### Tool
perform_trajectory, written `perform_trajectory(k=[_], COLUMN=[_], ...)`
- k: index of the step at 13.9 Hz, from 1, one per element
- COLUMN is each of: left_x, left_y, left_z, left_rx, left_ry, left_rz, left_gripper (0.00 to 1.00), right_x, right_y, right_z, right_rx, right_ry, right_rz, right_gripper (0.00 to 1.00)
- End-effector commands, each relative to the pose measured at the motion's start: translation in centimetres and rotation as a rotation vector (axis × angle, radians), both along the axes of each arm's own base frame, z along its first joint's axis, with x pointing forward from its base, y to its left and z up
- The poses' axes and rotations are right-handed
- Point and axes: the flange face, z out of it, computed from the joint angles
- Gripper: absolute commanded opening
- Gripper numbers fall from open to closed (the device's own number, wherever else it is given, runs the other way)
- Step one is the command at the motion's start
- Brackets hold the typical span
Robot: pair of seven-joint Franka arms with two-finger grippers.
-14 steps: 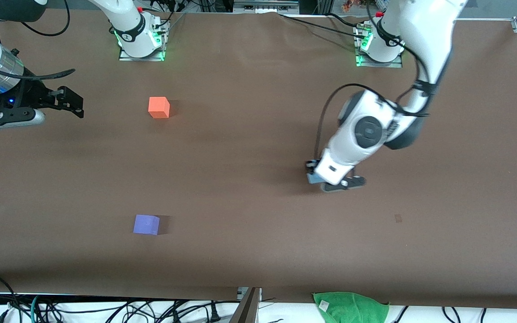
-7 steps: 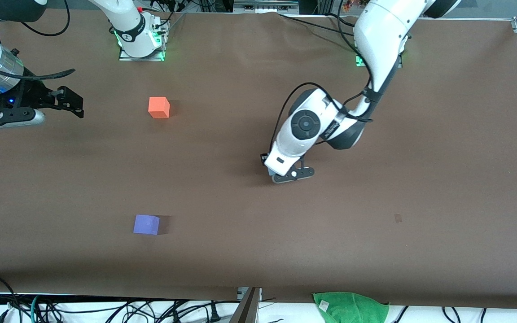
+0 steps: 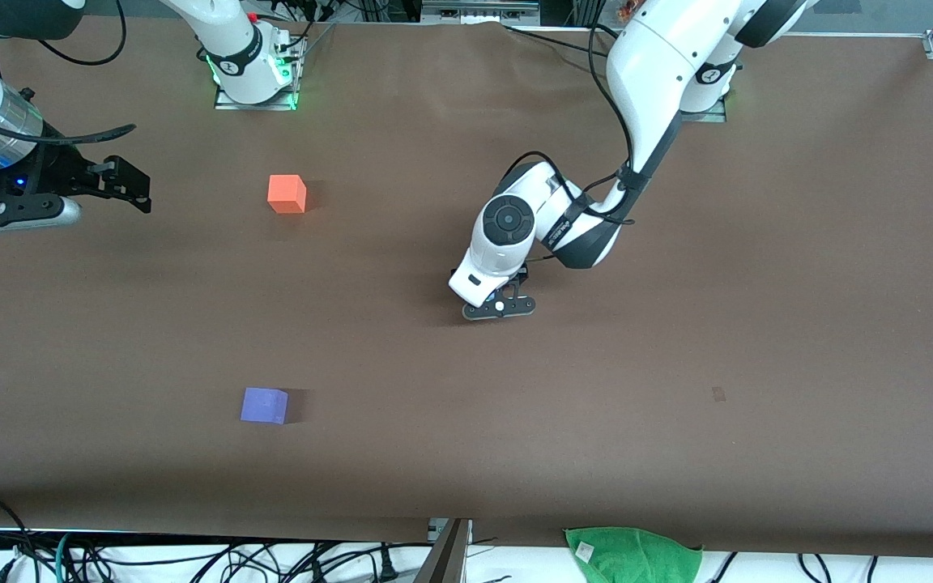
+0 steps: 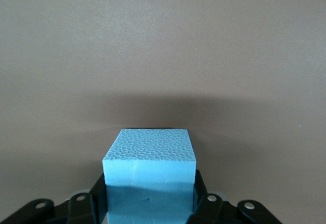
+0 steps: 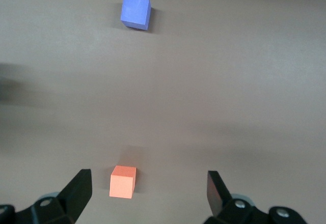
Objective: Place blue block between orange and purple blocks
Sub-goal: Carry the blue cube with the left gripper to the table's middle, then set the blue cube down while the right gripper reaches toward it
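You are looking at the left pincer [image 3: 489, 301] hanging over the bare middle of the brown desk [image 3: 677, 364], and it is gripping the blue block [image 4: 149, 175]. In the left wrist view the fingers [image 4: 204, 206] are pressing against two facing sides of that cube, which is sitting level between them with its pebbled upper face showing and only desk surface under it. From the front camera the block itself is hidden under the white wrist, so you are only seeing it through the wrist camera.

Take the orange block [image 3: 287, 193] as your landmark. The purple block [image 3: 264, 405] is lying well apart from it, nearer to the front camera and almost in line with it, with an open stretch of desk between the two. The left pincer with its load is hanging well apart from the orange block, toward the left arm's end of the desk, outside that stretch.

The right pincer [image 3: 122, 182] is waiting with its fingers [image 5: 79, 189] spread wide and holding nothing, near the orange block toward the right arm's end. A green cloth [image 3: 635, 555] is lying at the desk's edge nearest the front camera.
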Motion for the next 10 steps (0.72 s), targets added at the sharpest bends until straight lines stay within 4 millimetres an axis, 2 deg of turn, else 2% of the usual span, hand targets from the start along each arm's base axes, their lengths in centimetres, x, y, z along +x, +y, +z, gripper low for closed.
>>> perform_trajectory(k=[1, 3, 5, 6, 7, 8, 10], left_x=[0.8, 1.9, 3.7, 4.3, 5.4, 6.9, 9.4], left_y=[-0.6, -0.4, 0.9, 1.3, 2.7, 4.7, 8.9], left_z=[-0.4, 1.9, 4.8, 6.0, 7.2, 9.4, 12.7], left_rx=[0.004, -0.009, 0.001, 0.022, 0.043, 0.056, 0.046], left_ry=[-0.031, -0.051, -0.043, -0.025, -0.001, 0.01, -0.004], left_rz=[-0.01, 0.004, 0.026, 0.029, 0.042, 0.07, 0.096], left_gripper=[1.0, 1.0, 1.0, 1.0, 1.0, 1.0, 1.0], right_x=[0.0, 0.1, 0.4, 0.9, 1.6, 2.4, 3.0], right_y=[-0.2, -0.2, 0.0, 0.2, 0.4, 1.3, 1.7], right_z=[0.5, 0.3, -0.3, -1.3, -2.2, -3.9, -4.5], right_rx=[0.008, 0.007, 0.005, 0.002, 0.002, 0.03, 0.055], right_ry=[-0.002, 0.001, 0.011, 0.019, 0.031, 0.052, 0.058], right_rz=[0.008, 0.01, 0.013, 0.012, 0.004, 0.001, 0.011], right_gripper=[1.0, 1.0, 1.0, 1.0, 1.0, 1.0, 1.0])
